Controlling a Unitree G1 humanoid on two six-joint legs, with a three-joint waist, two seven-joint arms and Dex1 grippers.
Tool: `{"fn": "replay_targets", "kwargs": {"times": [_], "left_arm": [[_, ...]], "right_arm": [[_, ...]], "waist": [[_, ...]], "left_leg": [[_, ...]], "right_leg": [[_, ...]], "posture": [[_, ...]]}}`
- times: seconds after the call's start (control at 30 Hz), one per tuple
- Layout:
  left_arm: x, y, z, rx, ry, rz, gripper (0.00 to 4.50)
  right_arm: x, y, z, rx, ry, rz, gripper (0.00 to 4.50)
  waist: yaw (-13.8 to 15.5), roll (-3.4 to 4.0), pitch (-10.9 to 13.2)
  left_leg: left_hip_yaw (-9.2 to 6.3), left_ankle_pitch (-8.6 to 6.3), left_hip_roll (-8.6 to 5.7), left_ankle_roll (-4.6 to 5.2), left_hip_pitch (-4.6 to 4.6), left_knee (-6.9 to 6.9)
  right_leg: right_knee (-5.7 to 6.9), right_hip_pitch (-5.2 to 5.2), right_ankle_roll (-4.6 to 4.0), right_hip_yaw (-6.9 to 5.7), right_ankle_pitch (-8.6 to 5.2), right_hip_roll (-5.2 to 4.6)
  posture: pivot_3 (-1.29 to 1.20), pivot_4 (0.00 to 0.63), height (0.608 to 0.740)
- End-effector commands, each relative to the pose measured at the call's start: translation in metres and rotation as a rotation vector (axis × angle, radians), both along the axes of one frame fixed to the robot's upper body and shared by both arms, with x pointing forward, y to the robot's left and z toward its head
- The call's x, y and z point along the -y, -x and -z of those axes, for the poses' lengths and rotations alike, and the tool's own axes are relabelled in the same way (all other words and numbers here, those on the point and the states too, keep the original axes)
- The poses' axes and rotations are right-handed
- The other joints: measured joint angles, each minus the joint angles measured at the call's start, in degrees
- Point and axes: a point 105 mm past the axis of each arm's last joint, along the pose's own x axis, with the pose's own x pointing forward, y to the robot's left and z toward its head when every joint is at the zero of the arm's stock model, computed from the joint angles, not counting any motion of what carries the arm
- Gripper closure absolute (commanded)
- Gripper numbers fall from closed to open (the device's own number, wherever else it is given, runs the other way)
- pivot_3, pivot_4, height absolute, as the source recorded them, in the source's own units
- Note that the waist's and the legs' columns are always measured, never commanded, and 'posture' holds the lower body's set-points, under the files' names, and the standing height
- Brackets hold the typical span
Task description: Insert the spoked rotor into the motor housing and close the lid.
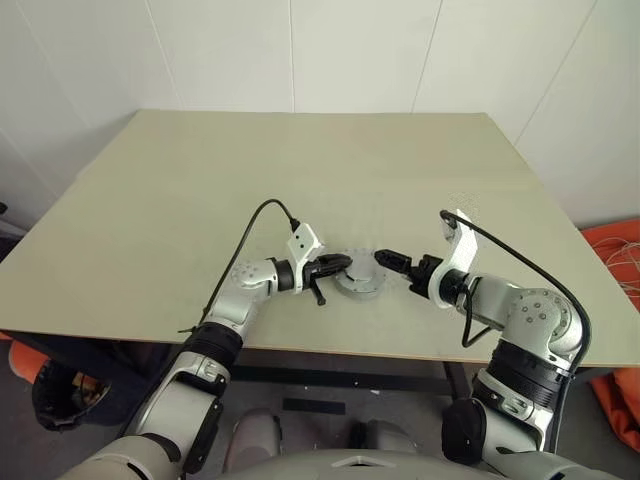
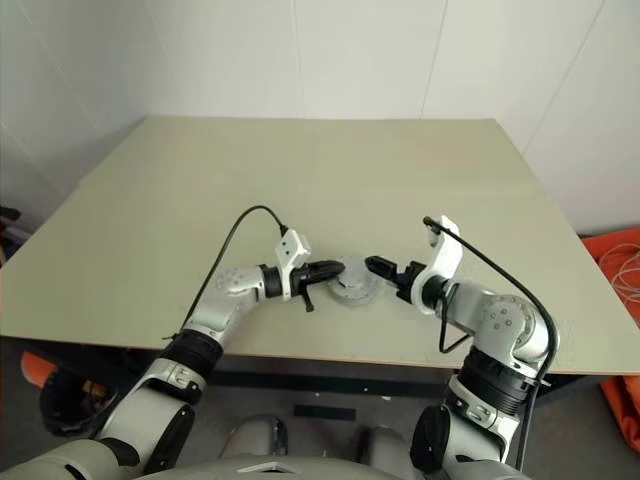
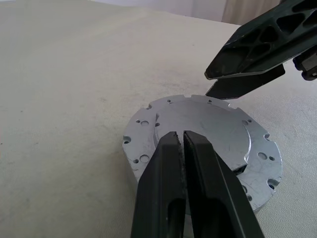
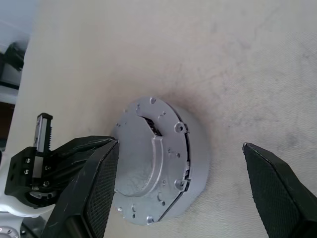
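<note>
left tool (image 3: 184,144) shut; right tool (image 4: 198,173) wide

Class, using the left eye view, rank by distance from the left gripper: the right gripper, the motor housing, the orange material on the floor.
1. motor housing, just beneath the tips of the left gripper.
2. right gripper, across the housing.
3. orange material, beyond the right edge of the table.

Pale beige table (image 1: 180,220) — white panelled wall (image 1: 300,50) behind.
</note>
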Motion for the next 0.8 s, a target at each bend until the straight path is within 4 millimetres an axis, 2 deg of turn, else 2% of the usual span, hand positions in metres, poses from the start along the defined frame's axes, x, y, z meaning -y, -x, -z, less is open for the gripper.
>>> {"fn": "replay_targets", "kwargs": {"times": [0.03, 0.3, 0.8], "left_arm": [[0.001, -0.001, -0.002, 0.009, -0.003, 0.004, 4.31], [0.001, -0.001, -0.002, 0.008, 0.000, 0.005, 4.31], [0.001, 0.000, -0.001, 0.006, 0.000, 0.008, 4.31]], "right_arm": [[-0.006, 0.003, -0.002, 0.001, -0.066, -0.044, 0.01], [-0.006, 0.007, 0.009, -0.069, -0.107, -0.043, 0.01], [-0.026, 0.025, 0.026, -0.171, -0.407, -0.137, 0.01]], "waist": [[0.0, 0.01, 0.0], [0.0, 0.14, -0.1], [0.0, 0.27, -0.2]], "left_leg": [[0.00, 0.00, 0.00, 0.00, 0.00, -0.01], [0.01, 0.00, 0.00, 0.00, -0.01, -0.03], [0.02, -0.01, 0.02, 0.02, -0.03, -0.12]], "right_leg": [[-0.02, 0.01, 0.00, 0.00, 0.00, 0.00], [-0.11, 0.03, 0.00, -0.01, 0.00, 0.00], [-0.33, 0.10, 0.01, -0.05, 0.01, 0.00]], "posture": [[0.00, 0.000, 0.740], [0.00, 0.000, 0.740], [0.00, 0.000, 0.740]]}}
